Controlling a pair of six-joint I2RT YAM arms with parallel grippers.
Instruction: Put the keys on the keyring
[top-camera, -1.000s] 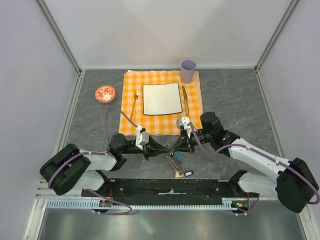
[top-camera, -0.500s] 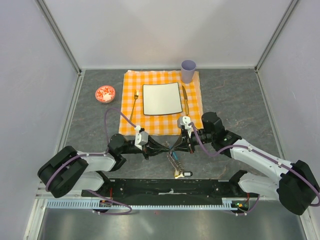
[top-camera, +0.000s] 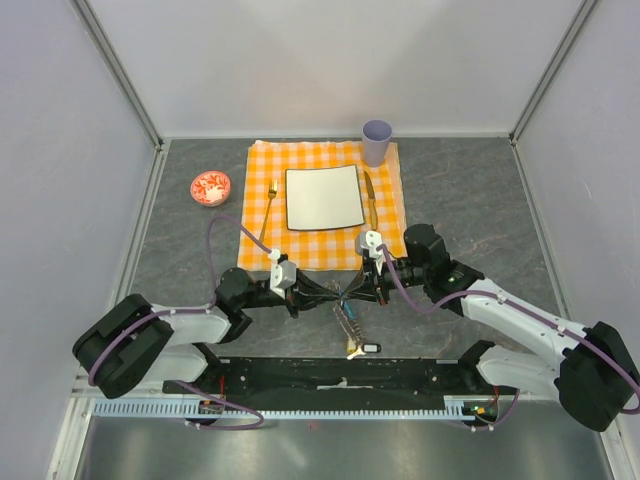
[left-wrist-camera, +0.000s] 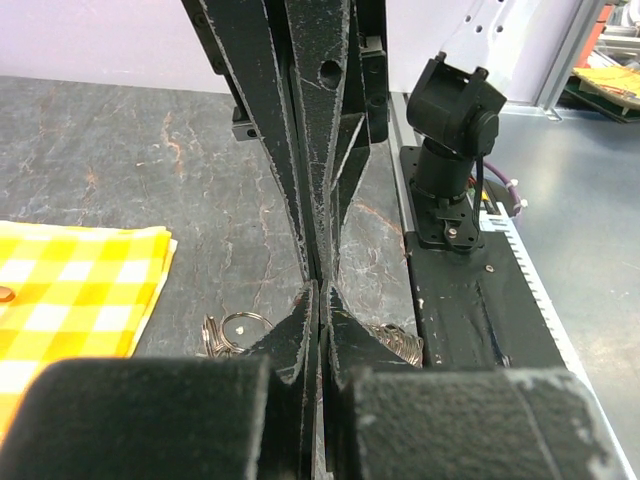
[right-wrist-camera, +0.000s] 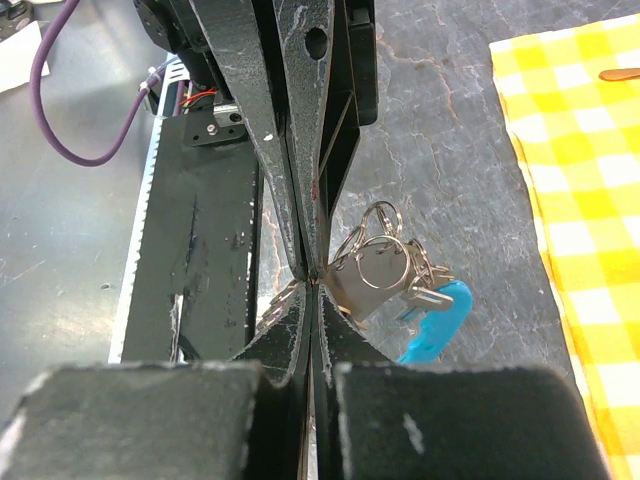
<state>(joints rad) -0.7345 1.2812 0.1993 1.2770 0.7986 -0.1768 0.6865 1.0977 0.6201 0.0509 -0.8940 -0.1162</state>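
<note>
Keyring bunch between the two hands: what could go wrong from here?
1. The left hand and right hand are shut tip to tip, so any inward push could make them collide.
2. The keys, keyring and turquoise tag sit on both sides of the pinch. If they are held at all, it is by the very tips, so the thin metal may twist or slip free.
3. Both wrist views show the tips meeting, but you cannot confirm what is gripped.

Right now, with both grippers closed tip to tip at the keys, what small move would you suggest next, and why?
I would probably ease the right gripper slightly away from the left gripper, keeping both shut. Their tips meet right beside the keys bunched with the keyring, so a gentle pull may show whether a key has threaded on.
</note>
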